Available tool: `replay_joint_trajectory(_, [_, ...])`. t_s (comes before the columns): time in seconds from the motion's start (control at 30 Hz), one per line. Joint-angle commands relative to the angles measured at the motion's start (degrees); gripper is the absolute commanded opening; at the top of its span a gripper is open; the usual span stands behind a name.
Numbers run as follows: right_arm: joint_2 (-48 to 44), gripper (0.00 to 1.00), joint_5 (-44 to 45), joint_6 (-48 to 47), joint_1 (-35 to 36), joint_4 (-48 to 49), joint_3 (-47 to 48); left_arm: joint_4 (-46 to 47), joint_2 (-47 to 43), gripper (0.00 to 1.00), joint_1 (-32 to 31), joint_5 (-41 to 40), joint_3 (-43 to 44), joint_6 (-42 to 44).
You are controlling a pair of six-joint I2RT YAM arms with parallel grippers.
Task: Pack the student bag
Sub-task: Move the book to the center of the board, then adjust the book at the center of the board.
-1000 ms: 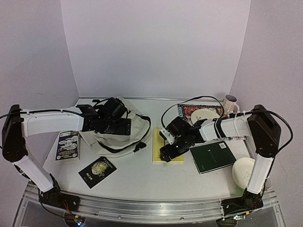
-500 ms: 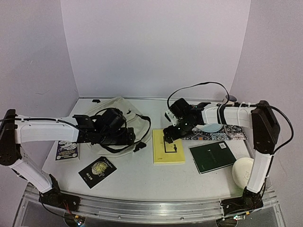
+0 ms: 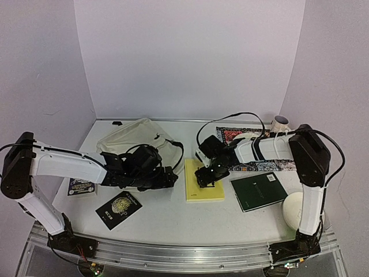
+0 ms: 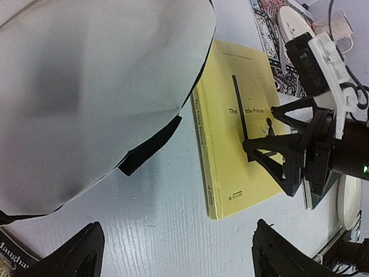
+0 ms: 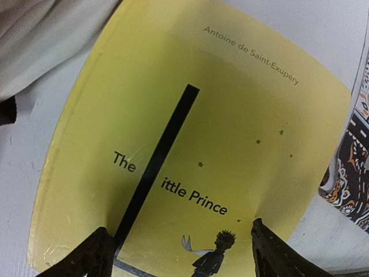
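Table (image 4: 167, 213) lies bare between student bag (image 4: 86, 86) and yellow book (image 4: 230, 115)

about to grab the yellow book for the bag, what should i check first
1. right gripper open above the yellow book: ok
2. yellow book flat on the table, nothing on it: ok
3. left gripper open and empty: ok
4. student bag mouth open for packing: cannot tell
5. black strap apart from the yellow book: ok
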Motion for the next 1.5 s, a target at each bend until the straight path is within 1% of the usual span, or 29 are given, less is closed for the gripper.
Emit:
replay_joint_trajectory(0.0, [2.2, 0.81, -6.33, 1.77, 5.53, -8.69, -7.92, 5.32, 0.55, 0.9, -1.09, 1.18, -2.05, -4.83])
replay_joint_trajectory(0.17, [-1.57, 0.8, -9.16, 4.91, 9.97, -9.05, -12.52, 6.05, 0.46, 0.9, -2.24, 1.52, -3.87, -7.17])
replay_joint_trajectory(0.3, [-5.43, 0.79, -10.88, 6.74, 13.46, -10.31, -14.06, 6.28, 0.23, 0.9, -3.34, 1.57, -5.22, -8.87])
replay_joint_trajectory(0.43, [-10.04, 0.79, -10.76, 7.15, 14.56, -12.3, -14.08, 6.41, 0.06, 0.89, -3.97, 1.29, -6.39, -9.91])
replay_joint_trajectory(0.5, [-13.02, 0.81, -8.75, 7.4, 14.55, -12.9, -13.42, 6.5, 0.39, 0.88, -4.07, 1.31, -6.32, -9.88])
replay_joint_trajectory(0.6, [-15.82, 0.84, -6.1, 7.46, 13.78, -13.66, -11.31, 6.52, 1.62, 0.86, -4.16, 1.28, -5.01, -8.58])
replay_joint_trajectory(0.7, [-16.9, 0.85, -3.9, 7.91, 11.64, -13.65, -10.25, 6.53, 3.49, 0.84, -4.12, 1.27, -2.54, -5.46])
replay_joint_trajectory(0.77, [-16.99, 0.86, -2.29, 8.32, 9.54, -13.62, -10.3, 6.41, 5.33, 0.84, -4.11, 1.63, -0.25, -2.86])
replay_joint_trajectory(0.87, [-17.01, 0.88, -2.19, 8.9, 5.76, -12.79, -11.65, 5.89, 8.45, 0.83, -4.04, 2.17, 2.84, 0.08])
replay_joint_trajectory(1.0, [-17.41, 0.9, -3.96, 9.6, 2.35, -9.91, -14.08, 5.34, 11.73, 0.83, -3.73, 2.96, 5.83, 2.93])
replay_joint_trajectory(1.17, [-16.19, 0.92, -6.37, 10.92, 1.41, -6.88, -16.43, 5.09, 15.6, 0.83, -2.9, 5.98, 8.4, 4.45])
replay_joint_trajectory(1.27, [-14.73, 0.93, -7.62, 11.32, 1.43, -5.46, -17.08, 5.08, 17.57, 0.82, -2.93, 9.35, 9.39, 4.43])
replay_joint_trajectory(1.47, [-12.6, 0.92, -12.33, 10.59, 1.38, -2.18, -16.04, 5.7, 16.88, 0.8, -4.42, 14.27, 7.75, 2.69])
